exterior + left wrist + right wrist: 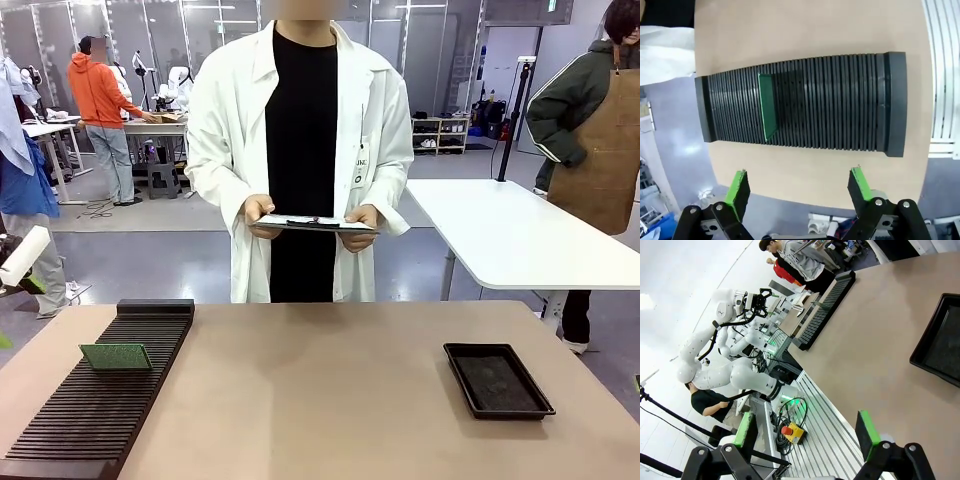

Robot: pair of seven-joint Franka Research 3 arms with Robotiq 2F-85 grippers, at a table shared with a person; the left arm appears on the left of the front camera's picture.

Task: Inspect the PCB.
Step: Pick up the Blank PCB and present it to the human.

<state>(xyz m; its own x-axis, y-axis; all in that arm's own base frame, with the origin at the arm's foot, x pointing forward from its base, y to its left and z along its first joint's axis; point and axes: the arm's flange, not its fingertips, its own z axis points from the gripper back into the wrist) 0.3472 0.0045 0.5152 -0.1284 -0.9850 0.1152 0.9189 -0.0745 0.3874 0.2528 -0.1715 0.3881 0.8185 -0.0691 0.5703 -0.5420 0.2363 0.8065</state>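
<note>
The PCB [116, 356] is a small green board standing on edge in a slot of the long black slotted rack [110, 400] at the table's left. From the left wrist view it appears edge-on as a green plate, the PCB [767, 106], in the rack [840, 100]. My left gripper [799, 175] hovers off to the left of the rack, higher than it, open, nothing between its green pads. My right gripper [805, 417] is open too and holds nothing, out past the table's near edge.
A shallow black tray [450, 349] lies at the table's right; its corner, the tray [930, 340], shows in the right wrist view. Across the table a person in a white coat holds a clipboard [315, 224] in both hands. A white table [520, 240] stands behind.
</note>
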